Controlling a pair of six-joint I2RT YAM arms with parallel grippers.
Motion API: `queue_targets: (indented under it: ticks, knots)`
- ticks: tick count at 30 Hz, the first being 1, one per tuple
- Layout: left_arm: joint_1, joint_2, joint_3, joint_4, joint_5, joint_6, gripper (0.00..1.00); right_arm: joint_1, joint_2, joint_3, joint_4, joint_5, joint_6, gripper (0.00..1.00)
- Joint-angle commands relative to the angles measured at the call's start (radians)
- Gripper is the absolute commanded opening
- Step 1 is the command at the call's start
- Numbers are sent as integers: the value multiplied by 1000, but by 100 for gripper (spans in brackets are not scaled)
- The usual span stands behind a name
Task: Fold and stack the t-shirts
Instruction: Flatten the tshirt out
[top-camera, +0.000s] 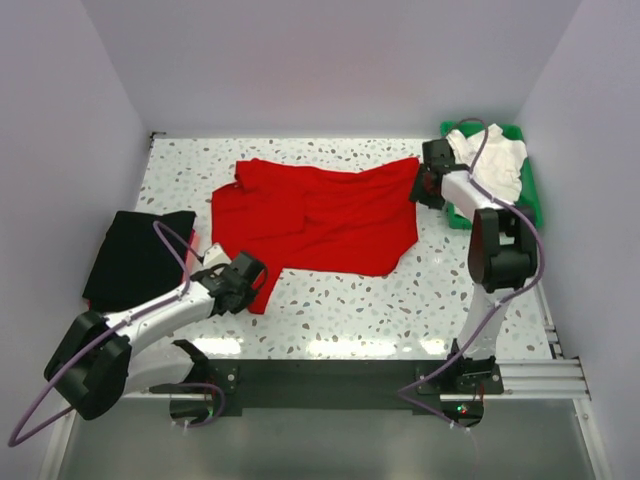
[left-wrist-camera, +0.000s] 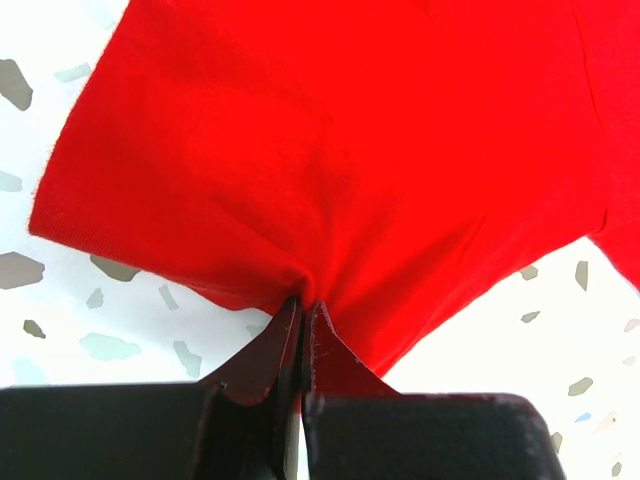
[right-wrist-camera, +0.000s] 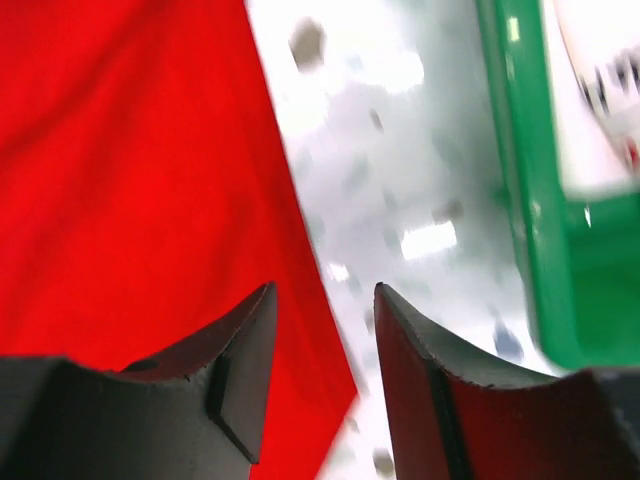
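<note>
Red t-shirt pinched tight in left gripper; right gripper parted over its edge, near green tray.

My left arm low, stretched forward; left gripper clamped on red shirt. Right arm reaching far; right gripper parted.

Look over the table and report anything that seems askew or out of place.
The red t-shirt lies crooked and rumpled, its far left corner bunched, and cloth puckers where the left gripper pinches it.
</note>
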Motion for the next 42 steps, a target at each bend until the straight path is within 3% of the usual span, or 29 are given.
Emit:
queue_targets:
  ticks: [1, 5, 11, 16, 24, 42]
  knots:
    - [-6, -31, 35, -32, -19, 20, 0, 1, -224, -177, 62, -15, 40, 47]
    - [-4, -17, 113, -21, -34, 61, 0, 4, -494, -503, 159, -54, 83, 28]
    - [3, 26, 165, 12, -25, 110, 0, 42, -666, -731, 212, -114, 108, 16]
    - [11, 35, 161, 43, -4, 129, 0, 100, -697, -792, 245, -94, 129, 19]
    - [39, 11, 150, 49, 12, 150, 0, 176, -588, -788, 320, -91, 155, 28]
    - [63, -3, 130, 63, 38, 164, 0, 188, -489, -744, 354, -95, 160, 32]
